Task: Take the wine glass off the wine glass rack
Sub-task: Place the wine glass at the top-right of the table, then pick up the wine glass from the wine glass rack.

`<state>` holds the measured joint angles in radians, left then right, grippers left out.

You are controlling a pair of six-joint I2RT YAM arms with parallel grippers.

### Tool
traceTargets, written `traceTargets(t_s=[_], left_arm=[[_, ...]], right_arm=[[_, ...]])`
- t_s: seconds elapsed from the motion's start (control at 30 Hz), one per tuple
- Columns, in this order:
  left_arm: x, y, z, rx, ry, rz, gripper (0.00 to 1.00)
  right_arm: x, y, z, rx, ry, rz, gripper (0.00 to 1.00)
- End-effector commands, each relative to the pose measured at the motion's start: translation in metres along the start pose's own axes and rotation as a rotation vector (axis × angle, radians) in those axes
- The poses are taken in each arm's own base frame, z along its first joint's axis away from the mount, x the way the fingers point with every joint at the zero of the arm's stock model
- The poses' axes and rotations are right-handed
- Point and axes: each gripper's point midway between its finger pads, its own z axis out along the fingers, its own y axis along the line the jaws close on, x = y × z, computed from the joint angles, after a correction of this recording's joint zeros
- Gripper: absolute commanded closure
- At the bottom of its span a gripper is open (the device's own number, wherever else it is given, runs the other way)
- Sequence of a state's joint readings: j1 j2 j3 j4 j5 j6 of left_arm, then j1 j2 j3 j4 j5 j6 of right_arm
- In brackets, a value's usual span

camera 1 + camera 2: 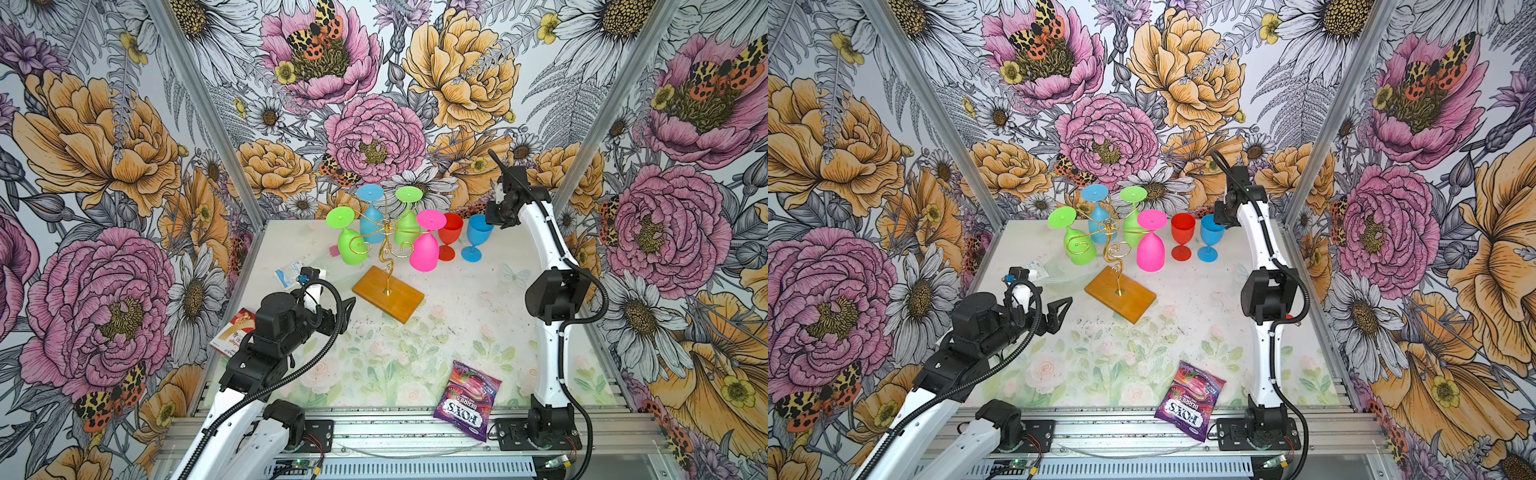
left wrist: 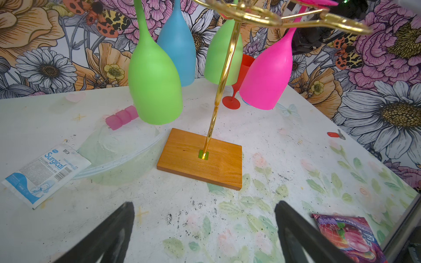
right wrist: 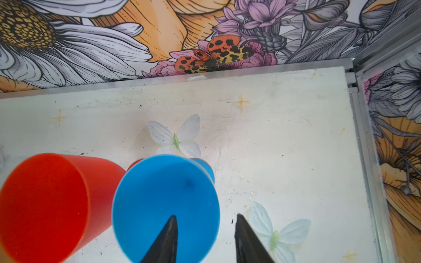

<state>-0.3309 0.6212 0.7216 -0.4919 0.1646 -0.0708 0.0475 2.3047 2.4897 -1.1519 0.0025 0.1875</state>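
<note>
The gold wire wine glass rack (image 1: 384, 237) stands on its wooden base (image 1: 388, 297) (image 2: 200, 159) mid-table. Four wine glasses hang from it upside down: a green one (image 1: 351, 249), a blue one (image 1: 371, 226), another green one (image 1: 405, 230) and a pink one (image 1: 424, 251). To its right a red glass (image 1: 449, 235) and a blue glass (image 1: 476, 237) (image 3: 166, 205) stand upright on the table. My right gripper (image 3: 205, 216) hovers over the upright blue glass, open, one finger inside the rim and one outside, not pinching it. My left gripper (image 2: 204, 203) is wide open and empty, low, left of the base.
A purple candy bag (image 1: 467, 399) lies near the front edge. A surgical packet (image 2: 45, 168), a clear plastic bowl (image 2: 118, 157) and pink cubes (image 2: 121, 117) sit left of the rack. A red-and-white box (image 1: 232, 332) lies by the left wall. Walls close in behind and beside.
</note>
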Motion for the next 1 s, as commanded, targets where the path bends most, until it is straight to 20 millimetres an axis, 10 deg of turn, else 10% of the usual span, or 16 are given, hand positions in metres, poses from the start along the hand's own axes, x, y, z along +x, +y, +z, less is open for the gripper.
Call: traceTargets(t_s=[0.0,0.47,0.97], left_arm=[[-0.004,-0.002,0.000,0.031,-0.031,-0.024,0.03],[-0.006,0.013,0.002,-0.010,-0.053,-0.072,0.03],[-0.008,0.015,0.001,-0.007,-0.069,-0.088,0.02]], right_arm=[[-0.019,0.014,-0.062,-0.034,-0.108,-0.023,0.51],[0.009,0.123,-0.154,-0.553,-0.120,-0.030,0.39],[0.017,0.156,-0.214,-0.874,-0.207,0.110,0.41]])
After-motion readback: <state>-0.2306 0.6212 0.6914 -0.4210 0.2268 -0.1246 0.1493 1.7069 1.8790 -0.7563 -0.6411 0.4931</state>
